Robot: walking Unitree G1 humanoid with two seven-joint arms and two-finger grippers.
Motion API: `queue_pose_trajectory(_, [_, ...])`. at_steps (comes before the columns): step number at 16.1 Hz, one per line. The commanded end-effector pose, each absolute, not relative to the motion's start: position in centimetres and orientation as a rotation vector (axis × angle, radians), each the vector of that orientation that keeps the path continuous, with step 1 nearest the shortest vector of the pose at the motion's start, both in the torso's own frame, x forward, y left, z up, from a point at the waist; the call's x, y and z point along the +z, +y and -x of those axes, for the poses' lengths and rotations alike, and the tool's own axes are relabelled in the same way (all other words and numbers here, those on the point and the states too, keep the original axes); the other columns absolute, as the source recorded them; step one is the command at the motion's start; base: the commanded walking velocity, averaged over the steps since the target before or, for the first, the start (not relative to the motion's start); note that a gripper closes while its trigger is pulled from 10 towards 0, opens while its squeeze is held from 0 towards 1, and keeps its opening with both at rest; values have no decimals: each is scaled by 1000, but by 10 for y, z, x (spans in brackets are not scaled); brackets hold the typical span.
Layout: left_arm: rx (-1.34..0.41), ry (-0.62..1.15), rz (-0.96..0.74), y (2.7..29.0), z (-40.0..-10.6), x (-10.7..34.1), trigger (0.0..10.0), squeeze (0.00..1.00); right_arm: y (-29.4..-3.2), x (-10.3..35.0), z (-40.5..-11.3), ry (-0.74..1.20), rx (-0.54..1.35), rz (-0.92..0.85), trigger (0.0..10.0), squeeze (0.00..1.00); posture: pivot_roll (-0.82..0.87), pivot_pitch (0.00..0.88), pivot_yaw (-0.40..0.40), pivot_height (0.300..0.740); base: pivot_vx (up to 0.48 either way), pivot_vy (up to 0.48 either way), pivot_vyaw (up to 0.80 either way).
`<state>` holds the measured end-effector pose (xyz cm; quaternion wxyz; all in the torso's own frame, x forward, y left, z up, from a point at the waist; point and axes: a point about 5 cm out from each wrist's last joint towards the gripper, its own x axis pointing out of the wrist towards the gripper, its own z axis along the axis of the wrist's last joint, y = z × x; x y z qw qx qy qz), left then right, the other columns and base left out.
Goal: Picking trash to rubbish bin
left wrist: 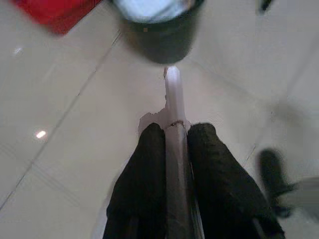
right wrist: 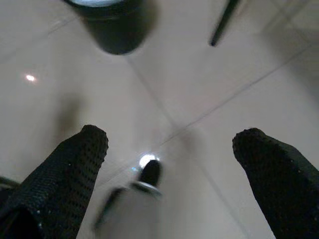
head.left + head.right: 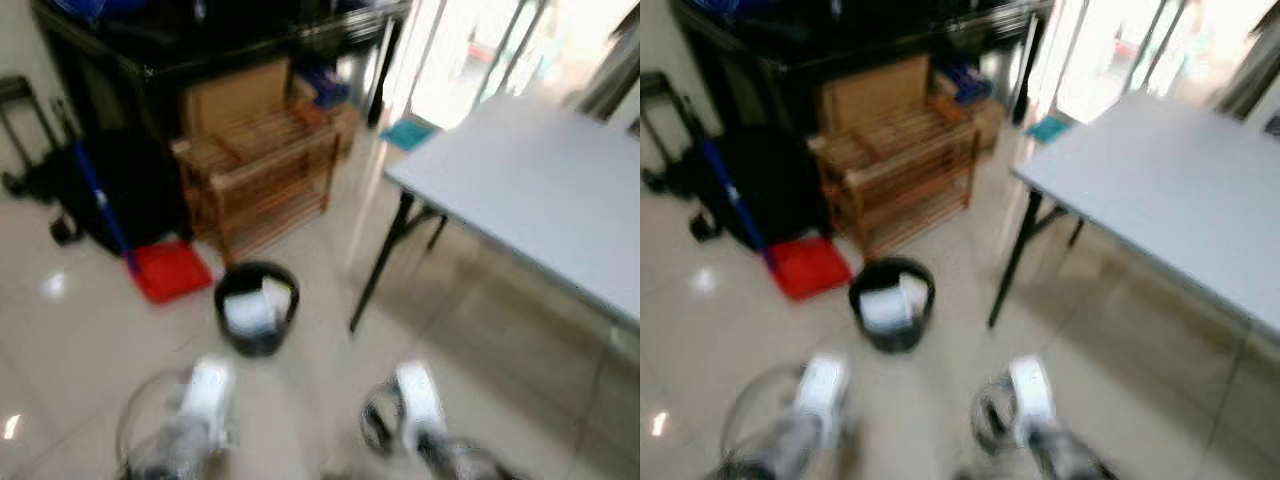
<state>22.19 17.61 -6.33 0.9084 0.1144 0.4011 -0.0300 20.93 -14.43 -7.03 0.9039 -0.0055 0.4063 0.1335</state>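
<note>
Left gripper (image 1: 174, 137): nearest item, black fingers closed together on a piece of trash (image 1: 172, 99), the fingers pressed to either side of it. Trash is a thin, flat, pale white strip, paper-like, with a ragged torn edge beside the fingertips; it sticks out past them toward the bin, its far tip rounded and short of the bin wall.

Right gripper (image 2: 169, 164): two black textured fingers (image 2: 75, 169) spread wide apart, nothing between them, held above the floor.

Arms: both silver forearms low in the head views, blurred, left (image 3: 205, 400) and right (image 3: 415, 400).

Rubbish bin (image 3: 256, 340): small, round, black, standing on the floor ahead of the arms, closer to the left one; white crumpled paper (image 3: 250, 308) lies inside.

Floor (image 3: 90, 340): glossy beige tiles with light glints.

Dustpan (image 3: 172, 270): red, flat on the floor just left of the bin, with a blue handle (image 3: 95, 185) rising from it.

Rack (image 3: 262, 170): wooden, slatted, behind the bin.

Table (image 3: 540, 190): grey top, black legs, to the right.
</note>
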Motion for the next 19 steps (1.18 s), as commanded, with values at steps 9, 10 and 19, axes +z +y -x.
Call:
queue_pose_trajectory(9, [-49, 848, -251, 184, -219, -65, 10000, 0, -138, -69, -212, 834, 307, 16, 10000, 0, -26, 92, -105, 740, 472, 0, 235])
queue_pose_trajectory(10, [-49, 848, -251, 184, -219, -65, 10000, 0, -138, -69, -212, 834, 307, 16, 10000, 0, -27, 92, -105, 740, 472, 0, 0])
queue_pose_trajectory(19, [-56, 847, -256, 183, -219, -65, 10000, 0, -137, -69, -211, 835, 314, 13, 10000, 0, -24, 81, -103, 740, 472, 0, 0])
